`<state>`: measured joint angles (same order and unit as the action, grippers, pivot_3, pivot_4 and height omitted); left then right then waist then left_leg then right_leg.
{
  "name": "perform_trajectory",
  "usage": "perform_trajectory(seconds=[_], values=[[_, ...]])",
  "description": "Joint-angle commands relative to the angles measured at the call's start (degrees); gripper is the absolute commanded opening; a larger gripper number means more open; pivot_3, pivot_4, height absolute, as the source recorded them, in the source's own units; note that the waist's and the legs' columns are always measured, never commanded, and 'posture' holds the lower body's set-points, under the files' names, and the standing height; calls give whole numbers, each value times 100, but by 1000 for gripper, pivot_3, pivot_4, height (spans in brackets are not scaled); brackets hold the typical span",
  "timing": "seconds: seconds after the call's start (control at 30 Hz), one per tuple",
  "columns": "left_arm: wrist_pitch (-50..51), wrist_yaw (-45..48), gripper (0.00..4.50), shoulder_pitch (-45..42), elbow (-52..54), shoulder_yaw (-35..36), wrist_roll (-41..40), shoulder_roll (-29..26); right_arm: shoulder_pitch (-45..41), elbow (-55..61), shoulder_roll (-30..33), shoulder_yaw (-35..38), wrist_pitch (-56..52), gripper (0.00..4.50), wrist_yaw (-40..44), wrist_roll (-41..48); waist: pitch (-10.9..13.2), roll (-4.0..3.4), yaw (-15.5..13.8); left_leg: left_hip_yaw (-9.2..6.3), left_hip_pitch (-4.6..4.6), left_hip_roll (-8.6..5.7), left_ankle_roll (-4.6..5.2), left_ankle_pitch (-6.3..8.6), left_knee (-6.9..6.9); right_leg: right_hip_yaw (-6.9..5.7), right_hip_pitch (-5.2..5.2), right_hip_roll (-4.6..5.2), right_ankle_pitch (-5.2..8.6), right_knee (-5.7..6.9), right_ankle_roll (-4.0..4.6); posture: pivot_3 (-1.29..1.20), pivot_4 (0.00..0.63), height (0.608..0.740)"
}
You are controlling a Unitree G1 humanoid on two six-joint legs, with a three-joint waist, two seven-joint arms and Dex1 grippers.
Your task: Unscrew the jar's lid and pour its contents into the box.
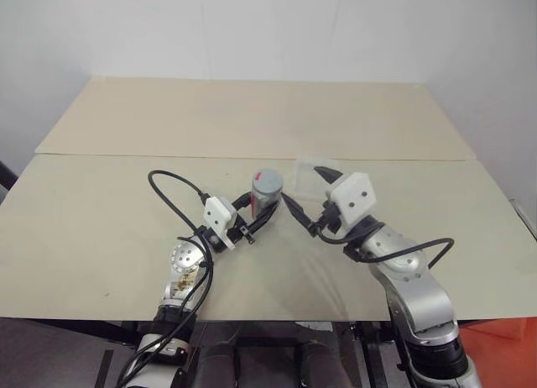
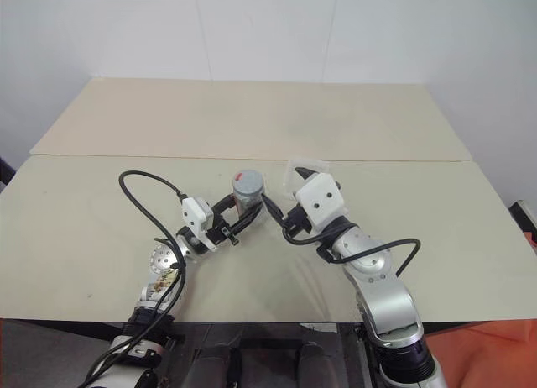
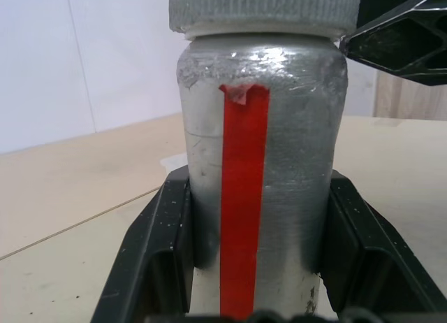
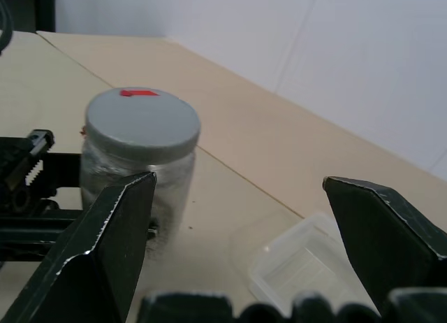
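My left gripper (image 1: pixel 252 216) is clenched around the silver-grey, red-striped jar (image 3: pixel 258 183), its ribbed grey lid (image 4: pixel 142 120) still on. My right gripper (image 1: pixel 304 196) hangs spread wide beside it, above the clear plastic box (image 4: pixel 307 263).

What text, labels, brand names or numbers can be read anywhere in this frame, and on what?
None can be read.
The jar carries only a plain red tape strip, no lettering.
The lid bears only a small red mark, no characters.
The box is clear and unmarked.

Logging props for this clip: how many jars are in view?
1. The jar stands near the table's middle, lid still on, clamped in the left gripper; the box lies just beyond it.
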<state>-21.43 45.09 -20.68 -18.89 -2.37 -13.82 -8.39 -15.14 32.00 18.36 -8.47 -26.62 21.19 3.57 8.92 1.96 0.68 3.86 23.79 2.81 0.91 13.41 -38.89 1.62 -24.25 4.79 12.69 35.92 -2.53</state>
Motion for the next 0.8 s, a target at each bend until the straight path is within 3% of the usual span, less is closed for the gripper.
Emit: perform_trajectory(seconds=[0.03,0.3,0.4,0.8], values=[[-183,-10,1962,-74,223,30,-89,-4,-132,152,43,150,87,4456,45,69,0,0,0,0,0,0,0,0,0,0,0,0,0,0,0,0,150,740],[-242,-145,1962,-86,176,42,-20,6,-97,736,352,342,-403,4456,702,923,0,0,-1,-1,0,0,0,0,0,0,1,0,0,-1,0,0,150,740],[-248,-192,1962,-51,223,5,3,30,-360,632,145,115,-478,4456,597,996,0,0,8,-1,-1,0,0,0,0,0,2,0,0,0,0,0,150,740],[-335,-416,1962,51,396,-105,84,107,-1402,-847,-844,-682,69,4456,-142,126,0,0,-7,-1,1,1,0,0,-1,-2,0,-2,-1,1,1,0,150,740]])
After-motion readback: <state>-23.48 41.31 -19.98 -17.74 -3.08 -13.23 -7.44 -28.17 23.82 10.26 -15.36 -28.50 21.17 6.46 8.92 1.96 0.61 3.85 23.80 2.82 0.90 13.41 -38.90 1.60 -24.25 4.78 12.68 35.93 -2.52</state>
